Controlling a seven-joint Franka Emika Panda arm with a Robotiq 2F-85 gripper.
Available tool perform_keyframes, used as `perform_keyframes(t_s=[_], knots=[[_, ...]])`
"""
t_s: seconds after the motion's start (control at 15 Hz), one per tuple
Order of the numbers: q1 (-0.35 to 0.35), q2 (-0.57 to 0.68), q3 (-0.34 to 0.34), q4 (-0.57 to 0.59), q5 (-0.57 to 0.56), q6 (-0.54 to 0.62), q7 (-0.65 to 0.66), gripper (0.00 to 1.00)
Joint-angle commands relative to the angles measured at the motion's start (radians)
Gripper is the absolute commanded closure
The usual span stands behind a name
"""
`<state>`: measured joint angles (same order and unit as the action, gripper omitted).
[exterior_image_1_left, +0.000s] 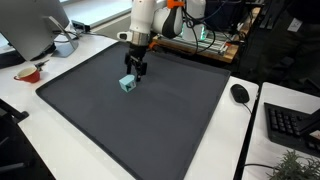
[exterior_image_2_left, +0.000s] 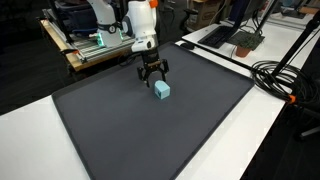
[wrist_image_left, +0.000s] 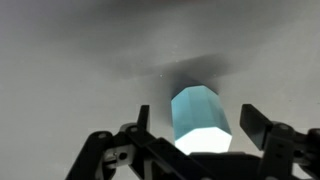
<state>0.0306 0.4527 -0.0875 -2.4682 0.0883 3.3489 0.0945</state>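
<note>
A small light blue block (exterior_image_1_left: 128, 84) sits on a large dark grey mat (exterior_image_1_left: 130, 125). It also shows in an exterior view (exterior_image_2_left: 162, 90) and in the wrist view (wrist_image_left: 200, 120). My gripper (exterior_image_1_left: 136, 71) hangs just above and slightly behind the block, also seen in an exterior view (exterior_image_2_left: 151, 74). In the wrist view the gripper (wrist_image_left: 198, 125) is open, with one finger on each side of the block and a gap between each finger and the block. It holds nothing.
A red mug (exterior_image_1_left: 64, 45) stands on the white table beside a monitor. A black mouse (exterior_image_1_left: 239, 93) and a keyboard (exterior_image_1_left: 290, 125) lie past the mat's other side. Black cables (exterior_image_2_left: 285, 75) run across the table edge.
</note>
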Motion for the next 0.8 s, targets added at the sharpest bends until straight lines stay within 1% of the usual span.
perform_keyframes(t_s=[0.0, 0.07, 0.13, 0.2, 0.27, 0.4, 0.47, 0.53, 0.6, 0.67, 0.73], knots=[[-0.015, 0.017, 0.017, 0.036, -0.015, -0.054, -0.026, 0.1], [-0.017, 0.02, 0.021, 0.042, -0.018, -0.061, -0.031, 0.12], [-0.019, 0.022, 0.024, 0.046, -0.019, -0.065, -0.033, 0.18], [-0.029, 0.024, 0.036, 0.049, -0.024, -0.064, -0.037, 0.28], [-0.046, 0.025, 0.053, 0.052, -0.033, -0.063, -0.044, 0.31], [-0.049, 0.028, 0.057, 0.056, -0.037, -0.062, -0.051, 0.39], [-0.053, 0.028, 0.06, 0.058, -0.038, -0.062, -0.054, 0.45], [-0.051, 0.03, 0.057, 0.061, -0.038, -0.063, -0.058, 0.56], [-0.052, 0.031, 0.056, 0.062, -0.037, -0.062, -0.062, 0.58], [-0.048, 0.033, 0.052, 0.064, -0.036, -0.064, -0.064, 0.7], [-0.044, 0.034, 0.046, 0.065, -0.033, -0.068, -0.065, 0.79]])
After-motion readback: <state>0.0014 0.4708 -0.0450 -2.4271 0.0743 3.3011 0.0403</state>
